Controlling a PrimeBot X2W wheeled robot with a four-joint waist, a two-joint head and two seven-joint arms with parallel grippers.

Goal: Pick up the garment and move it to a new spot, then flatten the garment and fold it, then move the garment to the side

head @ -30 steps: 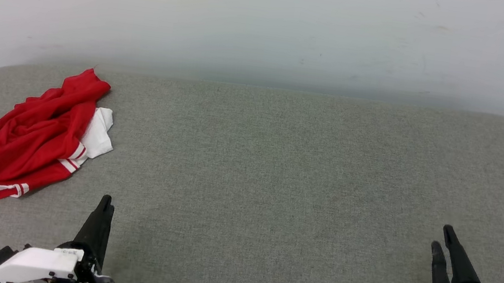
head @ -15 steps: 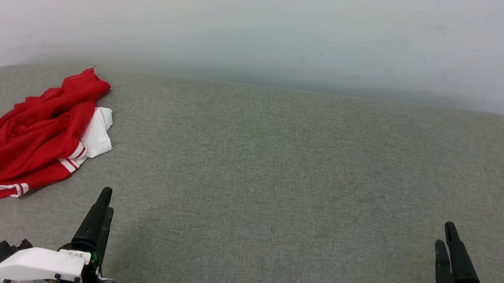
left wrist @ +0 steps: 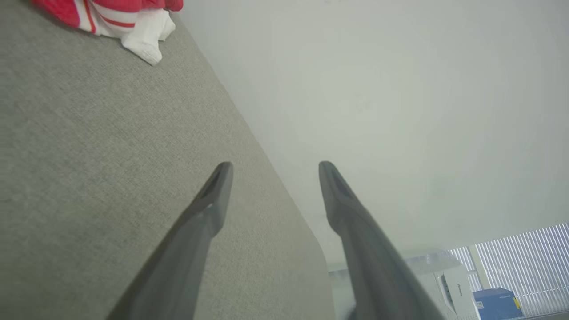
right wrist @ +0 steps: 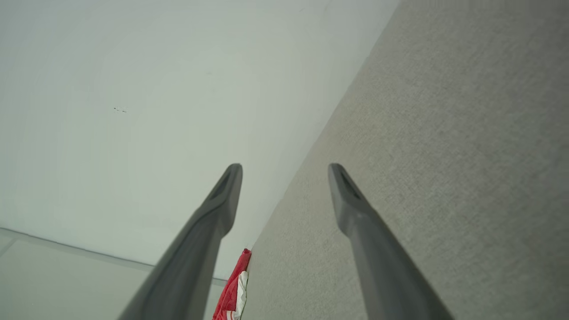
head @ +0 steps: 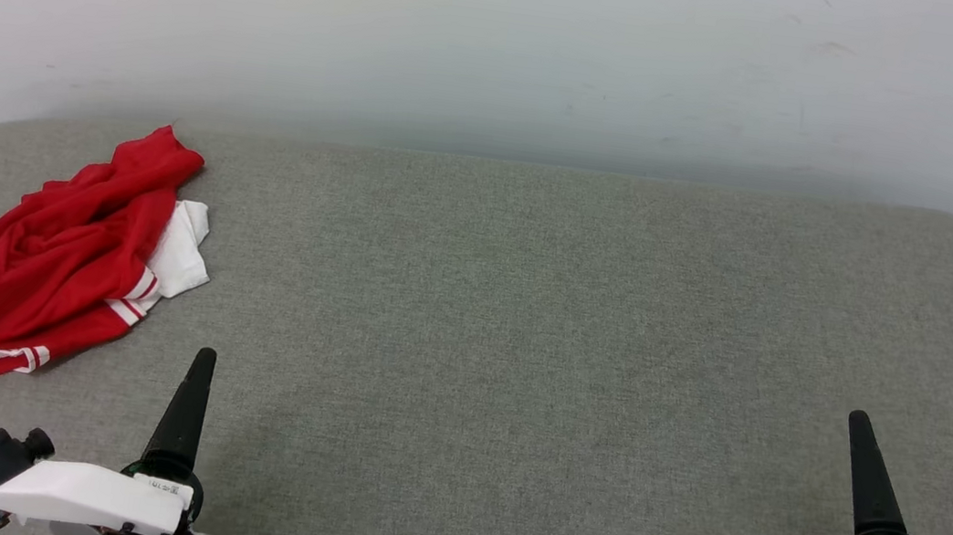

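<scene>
The garment (head: 44,266), a red shirt with white sleeves and red-white striped trim, lies crumpled at the far left of the grey padded table (head: 526,311). Its white sleeve and a red edge show at the top left of the left wrist view as garment (left wrist: 133,18), and a small red and white bit as garment (right wrist: 233,289) sits low in the right wrist view. My left gripper (head: 202,356) hovers near the front edge, just right of and below the shirt, apart from it. My right gripper (head: 860,419) is at the front right. In the wrist views, left gripper (left wrist: 271,166) and right gripper (right wrist: 284,168) stand open and hold nothing.
A pale wall (head: 506,41) rises right behind the table's far edge. The table's corners are rounded. In the left wrist view a white appliance (left wrist: 453,289), a blue box (left wrist: 498,302) and window blinds (left wrist: 529,253) lie beyond the table's end.
Both grippers have opened fully, the left from about half open, and turned edge-on to the head camera. The head view has shifted slightly. The garment has not moved.
</scene>
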